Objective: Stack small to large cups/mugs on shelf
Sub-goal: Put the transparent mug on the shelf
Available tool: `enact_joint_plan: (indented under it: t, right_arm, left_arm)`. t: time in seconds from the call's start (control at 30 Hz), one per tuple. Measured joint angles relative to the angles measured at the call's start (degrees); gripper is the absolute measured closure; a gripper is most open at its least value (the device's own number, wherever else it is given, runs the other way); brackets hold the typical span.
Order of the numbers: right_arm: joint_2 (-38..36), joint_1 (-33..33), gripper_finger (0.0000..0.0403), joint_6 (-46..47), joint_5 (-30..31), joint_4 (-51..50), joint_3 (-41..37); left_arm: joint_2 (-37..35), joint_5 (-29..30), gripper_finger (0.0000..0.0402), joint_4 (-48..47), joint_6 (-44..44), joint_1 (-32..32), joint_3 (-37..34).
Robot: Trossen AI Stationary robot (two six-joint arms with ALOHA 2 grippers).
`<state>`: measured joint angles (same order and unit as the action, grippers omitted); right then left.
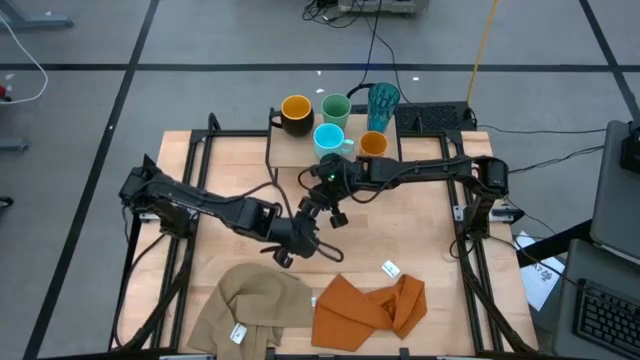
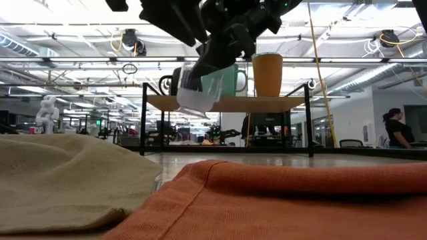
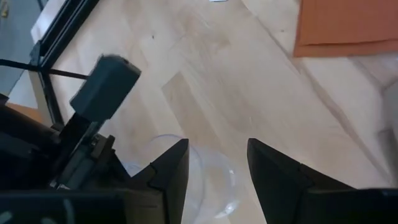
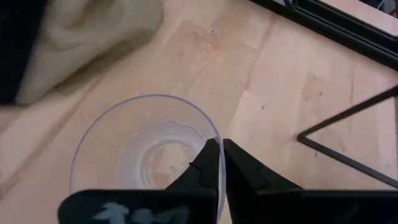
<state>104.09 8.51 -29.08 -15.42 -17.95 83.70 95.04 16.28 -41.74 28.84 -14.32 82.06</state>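
Low view shows the small clear cup (image 2: 197,93) lifted off the table, tilted, hanging under the two grippers in front of the shelf (image 2: 227,103). Right wrist view: right gripper (image 4: 219,163) fingers pressed together on the cup's thin rim, one inside and one outside, so it pinches the wall while the mouth stays open. Cup bowl sits just ahead of those fingers. Left wrist view: left gripper (image 3: 216,168) fingers are spread partway, and the clear cup (image 3: 186,177) lies between and just beyond them; I can't tell whether they touch it. Looks like a handoff or a regrip, judged from both grippers meeting at one cup.

High view: right gripper (image 1: 322,205) and left gripper (image 1: 300,238) are close together mid-table, the shelf (image 1: 285,150) beyond them. On or by it are the black mug (image 1: 295,113), green cup (image 1: 335,107), teal tumbler (image 1: 383,103), light blue mug (image 1: 329,140) and small orange cup (image 1: 373,144). The smallest cup probably goes in last, which is why it's held apart from the others. Tan cloth (image 1: 255,305) and orange cloth (image 1: 370,308) lie in front of the grippers, clear of the work.
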Motion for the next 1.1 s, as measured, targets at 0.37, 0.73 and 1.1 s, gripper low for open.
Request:
enact_joint_plan:
  t: [0.37, 0.73, 1.1]
  right_arm:
    - [0.0, 0.02, 0.0403, -0.55, 0.44, -0.01, 0.0]
    - [0.0, 0.07, 0.0403, -0.65, 0.77, -1.71, 0.0]
    - [0.02, 0.9, 0.0403, -2.21, 0.75, -1.27, 0.0]
  left_arm:
    - [1.86, 6.2, 0.0238, -4.86, -4.01, -0.35, 0.0]
    - [3.15, 8.33, 0.0238, -4.92, -3.71, 0.71, 0.0]
    - [3.39, 5.25, 0.0238, -5.28, -3.08, 0.0, 0.0]
